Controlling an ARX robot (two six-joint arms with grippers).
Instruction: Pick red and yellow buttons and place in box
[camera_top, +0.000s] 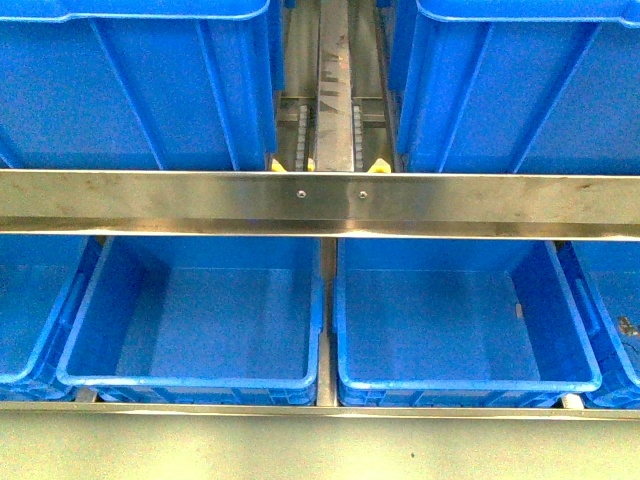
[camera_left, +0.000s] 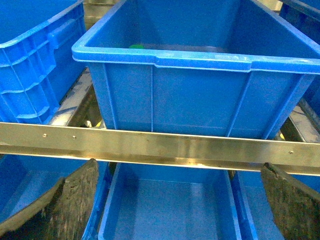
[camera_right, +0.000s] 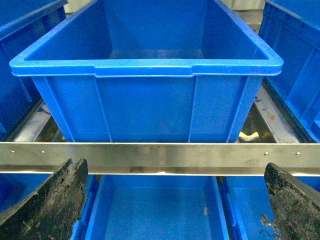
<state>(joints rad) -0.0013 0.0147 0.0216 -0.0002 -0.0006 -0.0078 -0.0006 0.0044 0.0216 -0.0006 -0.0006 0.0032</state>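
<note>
No red or yellow buttons were sighted, so neither arm could be judged nearer; the left end effector (camera_left: 179, 166) and right end effector (camera_right: 176, 166) were found open, each facing a deep blue plastic bin (camera_left: 200, 97).

Steel rack crossbar (camera_top: 320, 200), horizontal. Above crossbar: upper left bin (camera_top: 130, 90), upper right bin (camera_top: 520, 90), both blue, roller track (camera_top: 335, 100) between. Below crossbar: lower left bin (camera_top: 190, 380), lower right bin (camera_top: 470, 385), blue, side by side.

A brushed steel crossbar (camera_top: 150, 200) runs just ahead of the left claw (camera_left: 179, 165). Beyond it a grey metal roller track (camera_top: 335, 100) recedes, both glinting with reflected light.
</note>
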